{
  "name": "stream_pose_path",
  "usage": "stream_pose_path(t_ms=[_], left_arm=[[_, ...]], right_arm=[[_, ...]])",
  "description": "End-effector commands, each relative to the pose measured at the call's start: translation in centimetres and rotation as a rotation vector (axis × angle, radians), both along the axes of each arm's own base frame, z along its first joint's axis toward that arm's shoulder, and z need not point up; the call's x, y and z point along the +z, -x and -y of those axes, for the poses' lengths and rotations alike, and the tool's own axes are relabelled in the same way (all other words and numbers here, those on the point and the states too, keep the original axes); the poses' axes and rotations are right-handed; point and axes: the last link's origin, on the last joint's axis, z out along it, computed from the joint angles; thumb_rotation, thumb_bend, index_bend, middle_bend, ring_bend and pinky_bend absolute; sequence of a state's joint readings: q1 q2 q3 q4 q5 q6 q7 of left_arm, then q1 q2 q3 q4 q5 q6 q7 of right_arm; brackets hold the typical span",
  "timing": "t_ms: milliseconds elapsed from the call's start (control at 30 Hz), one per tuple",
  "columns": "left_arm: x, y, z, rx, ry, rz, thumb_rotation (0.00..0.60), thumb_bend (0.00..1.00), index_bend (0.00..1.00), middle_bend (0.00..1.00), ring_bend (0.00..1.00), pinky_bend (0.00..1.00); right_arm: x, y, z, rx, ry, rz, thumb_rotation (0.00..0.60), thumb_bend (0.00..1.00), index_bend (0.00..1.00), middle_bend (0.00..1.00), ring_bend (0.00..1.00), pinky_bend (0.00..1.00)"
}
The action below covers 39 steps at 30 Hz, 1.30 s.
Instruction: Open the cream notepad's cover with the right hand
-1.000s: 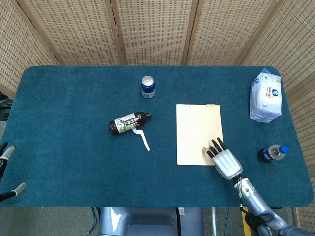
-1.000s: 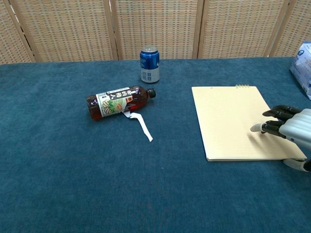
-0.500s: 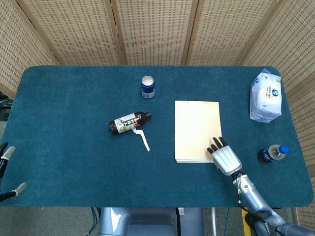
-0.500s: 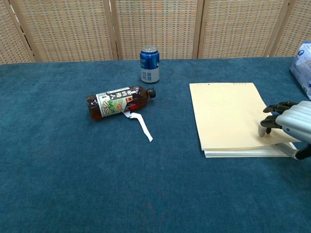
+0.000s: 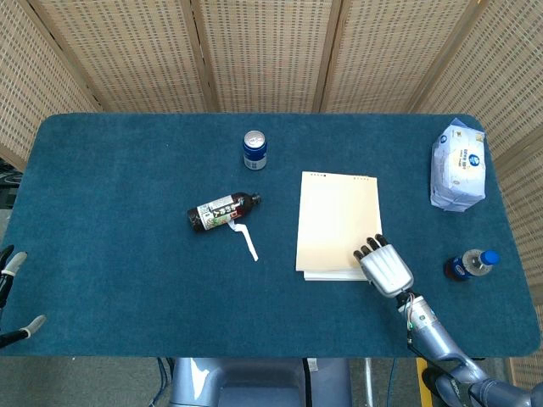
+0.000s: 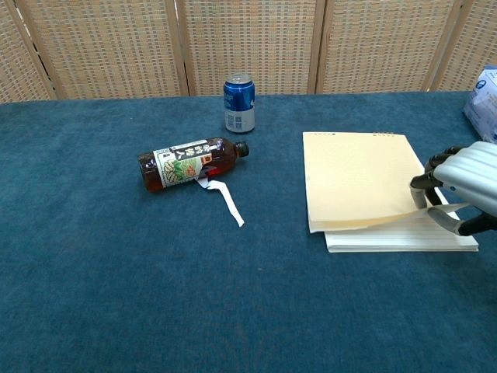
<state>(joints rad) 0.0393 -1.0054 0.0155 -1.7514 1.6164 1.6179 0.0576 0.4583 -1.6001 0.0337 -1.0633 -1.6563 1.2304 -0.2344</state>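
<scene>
The cream notepad (image 5: 338, 220) lies right of centre on the blue table, bound along its far edge. My right hand (image 5: 386, 269) is at its near right corner. In the chest view the right hand (image 6: 462, 186) pinches the cover (image 6: 357, 175) between thumb and fingers. The cover's near right edge is raised and bowed, and lined white pages (image 6: 404, 237) show beneath it. Only two pale fingertips of my left hand (image 5: 12, 263) show at the left edge of the head view, apart and holding nothing.
A blue can (image 5: 254, 149) stands behind a brown bottle (image 5: 223, 211) lying on its side, with a white strip (image 5: 248, 242) beside it. A tissue pack (image 5: 459, 165) sits at the far right. A small blue-capped bottle (image 5: 469, 264) stands just right of my right hand.
My right hand went from lying flat on the cover to pinching its near right corner and lifting it. The cover edge has risen, the pad slid slightly left, and lined pages now show.
</scene>
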Motion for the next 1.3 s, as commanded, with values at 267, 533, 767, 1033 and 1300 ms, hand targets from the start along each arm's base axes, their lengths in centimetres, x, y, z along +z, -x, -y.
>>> stream_pose_path(t_ms=[267, 533, 767, 1033, 1300], left_arm=[[0.1, 0.0, 0.1, -0.004, -0.003, 0.003, 0.600, 0.00, 0.00, 0.00, 0.00, 0.00], [0.0, -0.1, 0.3, -0.009, -0.001, 0.001, 0.600, 0.00, 0.00, 0.00, 0.00, 0.00], [-0.1, -0.2, 0.4, -0.013, -0.002, 0.000, 0.600, 0.00, 0.00, 0.00, 0.00, 0.00], [-0.1, -0.2, 0.4, -0.014, 0.001, 0.000, 0.600, 0.00, 0.00, 0.00, 0.00, 0.00], [-0.1, -0.1, 0.2, -0.008, 0.004, 0.000, 0.600, 0.00, 0.00, 0.00, 0.00, 0.00]], right_arm=[[1.2, 0.4, -1.4, 0.064, -0.043, 0.153, 0.600, 0.57, 0.64, 0.61, 0.38, 0.30], [3.2, 1.0, -4.7, 0.118, -0.116, 0.181, 0.600, 0.57, 0.65, 0.62, 0.38, 0.30], [4.7, 1.1, -7.8, 0.130, -0.179, 0.211, 0.600, 0.57, 0.65, 0.62, 0.38, 0.30], [6.7, -0.6, -9.6, 0.148, -0.225, 0.266, 0.600, 0.57, 0.65, 0.62, 0.38, 0.30], [8.5, -3.5, -3.4, 0.008, -0.136, 0.391, 0.600, 0.57, 0.65, 0.62, 0.38, 0.30]])
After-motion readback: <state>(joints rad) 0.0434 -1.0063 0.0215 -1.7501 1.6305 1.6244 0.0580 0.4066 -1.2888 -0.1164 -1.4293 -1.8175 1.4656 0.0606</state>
